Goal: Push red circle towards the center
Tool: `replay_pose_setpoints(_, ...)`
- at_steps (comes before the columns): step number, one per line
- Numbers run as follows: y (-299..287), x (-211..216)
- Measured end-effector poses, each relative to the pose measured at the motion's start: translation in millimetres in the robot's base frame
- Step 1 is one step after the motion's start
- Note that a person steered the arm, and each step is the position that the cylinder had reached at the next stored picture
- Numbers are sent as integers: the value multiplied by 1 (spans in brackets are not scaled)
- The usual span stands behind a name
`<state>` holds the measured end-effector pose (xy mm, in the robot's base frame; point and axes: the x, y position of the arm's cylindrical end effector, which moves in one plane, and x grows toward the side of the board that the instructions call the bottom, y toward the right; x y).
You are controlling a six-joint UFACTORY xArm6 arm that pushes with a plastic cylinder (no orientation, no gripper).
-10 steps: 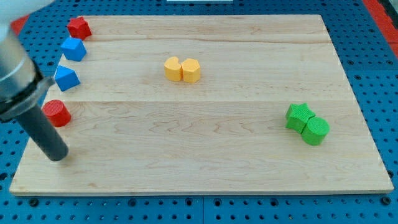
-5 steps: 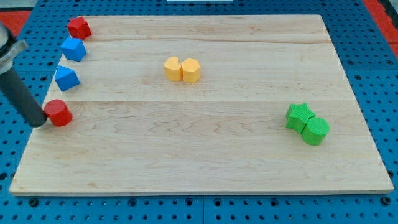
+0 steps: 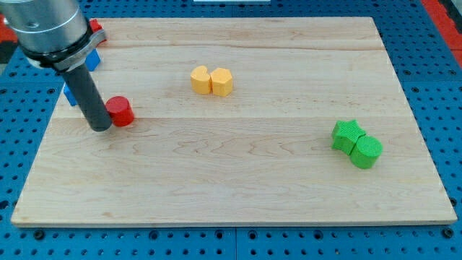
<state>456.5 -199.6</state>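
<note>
The red circle (image 3: 120, 111) is a short red cylinder on the wooden board (image 3: 238, 166), left of the middle. My tip (image 3: 100, 126) touches its left side. The dark rod rises from there up to the view's top left and hides part of the blocks behind it.
Two yellow blocks (image 3: 211, 80) sit together above the middle. A green star (image 3: 347, 134) and a green cylinder (image 3: 367, 151) touch at the right. A red block (image 3: 95, 29) and two blue blocks (image 3: 92, 59) (image 3: 70, 93) show partly behind the rod at the left edge.
My tip went from below the red circle to its left side, then swept right. The red circle slid right and slightly up from the board's left edge.
</note>
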Motion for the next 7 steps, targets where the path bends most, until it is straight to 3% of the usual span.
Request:
replay_pose_setpoints(4,65,-31)
replay_pose_setpoints(7,69,-94)
